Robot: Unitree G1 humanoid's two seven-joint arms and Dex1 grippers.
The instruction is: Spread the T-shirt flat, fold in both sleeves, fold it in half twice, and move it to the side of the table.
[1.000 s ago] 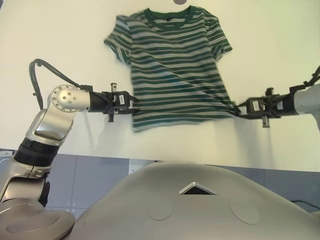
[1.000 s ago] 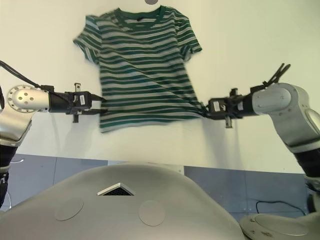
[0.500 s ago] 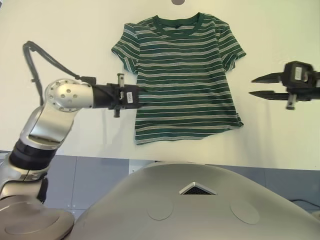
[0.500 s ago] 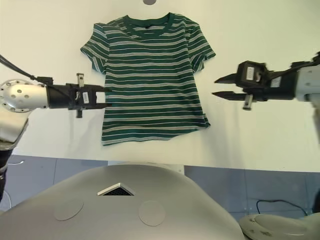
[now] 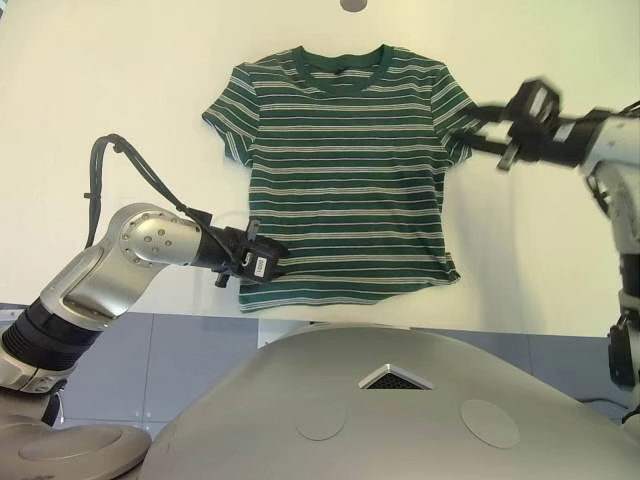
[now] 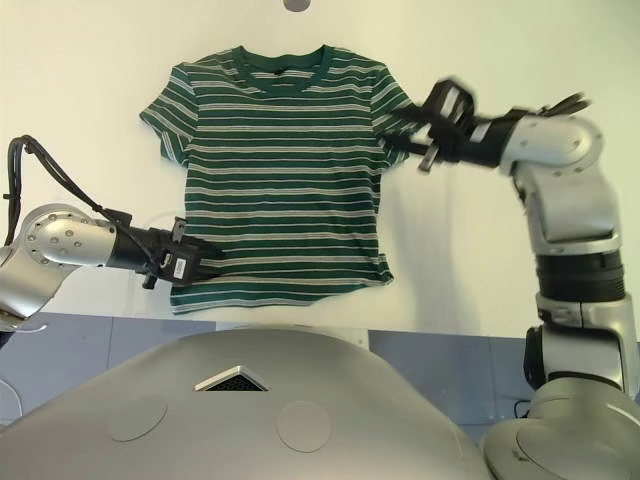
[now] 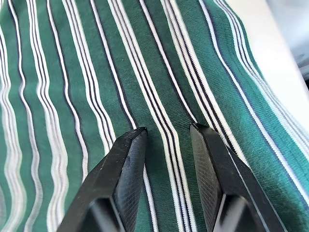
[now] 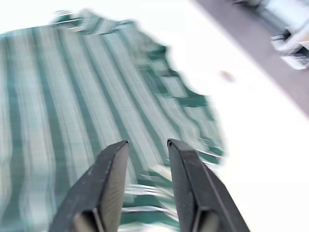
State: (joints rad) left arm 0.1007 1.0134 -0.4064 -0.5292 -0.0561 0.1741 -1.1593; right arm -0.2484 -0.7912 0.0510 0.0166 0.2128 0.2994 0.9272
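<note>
From the head views, the white table (image 5: 110, 110) was wide and bright. Past its near edge there was grey floor (image 5: 170, 355). The T-shirt (image 5: 345, 170), green with pale stripes, lay flat in the middle of the table. Its neck pointed to the far edge, its bottom hem lay close to the near edge, and both sleeves stuck out to the sides. A small grey round spot (image 5: 352, 4) sat at the far edge, just past the neck.

The left pincer (image 5: 274, 270) was low at the left end of the hem, by the near edge. The right pincer (image 5: 472, 126) was up by the shirt's right sleeve, with its fingers apart.

In the left wrist view, striped cloth ran under the two black fingers (image 7: 126, 169). A strip of white table showed past the hem, with grey beyond it. The fingers stood a little way apart, with nothing between them. Their tips were down at the cloth, but I could not tell if they pressed on it.

In the right wrist view everything was blurry. The fingers (image 8: 108, 183) had a narrow gap and held nothing. The sleeve lay just past their tips. White table and then grey floor lay beyond.
</note>
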